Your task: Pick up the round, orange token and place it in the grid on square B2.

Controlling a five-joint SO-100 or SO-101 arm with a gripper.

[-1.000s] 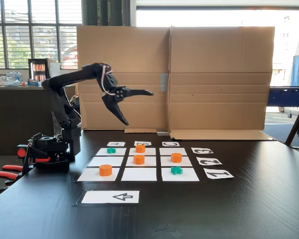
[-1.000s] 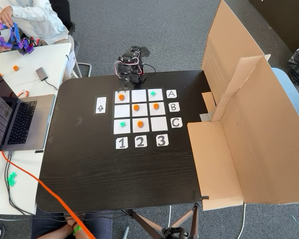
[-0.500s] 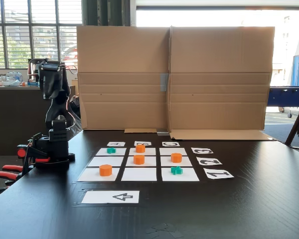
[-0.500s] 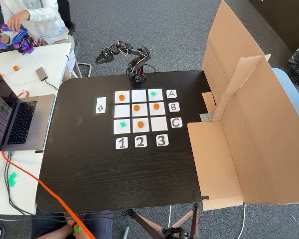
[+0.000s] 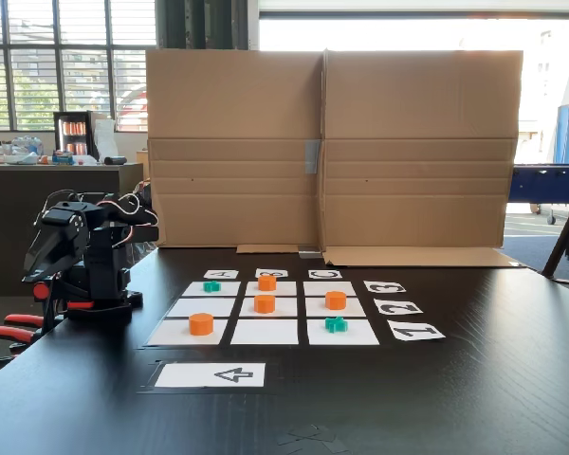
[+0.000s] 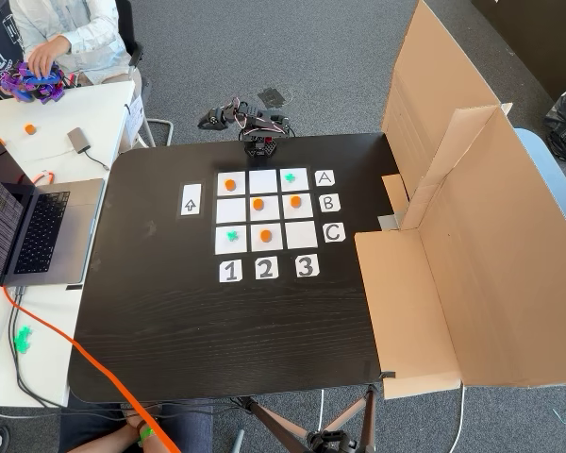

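One fixed view sits low, near table height, at the edge of the dark table (image 5: 474,379), looking level across it toward a cardboard screen (image 5: 332,152) standing at 12 o'clock; the grid (image 5: 266,305) lies close, mid-frame, with the folded arm (image 5: 81,265) at 9 o'clock. The other fixed view hangs high overhead, farther off, looking almost straight down; here the table (image 6: 170,321) is seen whole, the grid (image 6: 266,211) sits just above centre, the arm (image 6: 255,127) is at 12 o'clock, and the cardboard screen (image 6: 472,236) at 3 o'clock. Both fixed views share the table, grid, arm, screen and the arrow sheet (image 5: 211,374) (image 6: 191,200).
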